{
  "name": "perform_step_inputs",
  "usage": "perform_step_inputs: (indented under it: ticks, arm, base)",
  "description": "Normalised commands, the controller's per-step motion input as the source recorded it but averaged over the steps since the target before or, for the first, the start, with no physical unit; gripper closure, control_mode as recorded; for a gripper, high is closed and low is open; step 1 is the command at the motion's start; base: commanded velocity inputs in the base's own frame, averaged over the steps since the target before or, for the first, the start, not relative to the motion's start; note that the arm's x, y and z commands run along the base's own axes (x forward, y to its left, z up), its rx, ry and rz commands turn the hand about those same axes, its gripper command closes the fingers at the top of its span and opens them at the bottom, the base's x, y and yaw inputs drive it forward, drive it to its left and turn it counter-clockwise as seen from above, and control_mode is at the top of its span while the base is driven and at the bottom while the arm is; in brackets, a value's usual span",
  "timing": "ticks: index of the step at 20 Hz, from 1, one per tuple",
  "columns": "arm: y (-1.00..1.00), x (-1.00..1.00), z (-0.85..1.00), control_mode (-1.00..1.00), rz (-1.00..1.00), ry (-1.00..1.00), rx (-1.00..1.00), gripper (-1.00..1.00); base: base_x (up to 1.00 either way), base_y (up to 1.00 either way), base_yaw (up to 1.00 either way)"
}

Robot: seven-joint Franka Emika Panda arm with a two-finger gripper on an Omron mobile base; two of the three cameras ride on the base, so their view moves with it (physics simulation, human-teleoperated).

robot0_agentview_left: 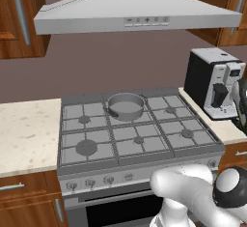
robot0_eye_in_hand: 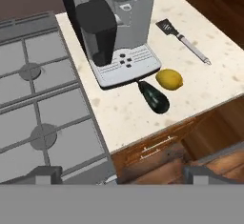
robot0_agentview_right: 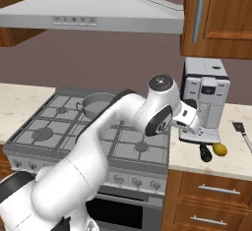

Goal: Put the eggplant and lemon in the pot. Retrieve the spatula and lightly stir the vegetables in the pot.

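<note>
The pot (robot0_agentview_left: 126, 106) sits on the rear centre burner of the gas stove (robot0_agentview_left: 137, 136), below the range hood (robot0_agentview_left: 135, 11); its interior appears bare grey metal. In the right base view the pot (robot0_agentview_right: 97, 103) lies partly behind the white arm, which reaches across the stove toward the coffee machine (robot0_agentview_right: 204, 100) on the right-hand counter (robot0_agentview_right: 231, 151).

The eggplant (robot0_eye_in_hand: 154, 96) lies on that counter directly in front of the coffee machine's drip tray, its stem end touching or just under the tray's front edge. The lemon (robot0_eye_in_hand: 169, 79) rests just beside the eggplant, on the side away from the stove (the two appear to touch or nearly touch). From the right base camera, the eggplant (robot0_agentview_right: 204, 153) and lemon (robot0_agentview_right: 220, 149) sit side by side near the counter's front edge.

The spatula (robot0_eye_in_hand: 183, 40) lies flat on the counter beyond the lemon, blade toward the wall, well apart from both vegetables.

The gripper (robot0_eye_in_hand: 121, 175) hovers above the counter edge, fingers spread wide and holding nothing
</note>
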Motion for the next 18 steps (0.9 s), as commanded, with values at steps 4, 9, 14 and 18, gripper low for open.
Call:
perform_step_inputs:
  ticks: [4, 9, 14, 18]
  arm:
    - [-0.66, 0.53, -0.55, -1.0, 0.0, 0.22, 0.02, -1.0]
    - [-0.46, 0.06, -0.78, -1.0, 0.0, 0.0, 0.0, -1.0]
    - [-0.35, 0.08, -0.7, -1.0, 0.01, 0.02, 0.0, -1.0]
    - [-0.17, 0.42, -0.33, -1.0, 0.12, 0.02, 0.0, -1.0]
  base:
    - [0.0, 0.0, 0.0]
    - [0.0, 0.0, 0.0]
    - [0.0, 0.0, 0.0]
    - [0.0, 0.0, 0.0]
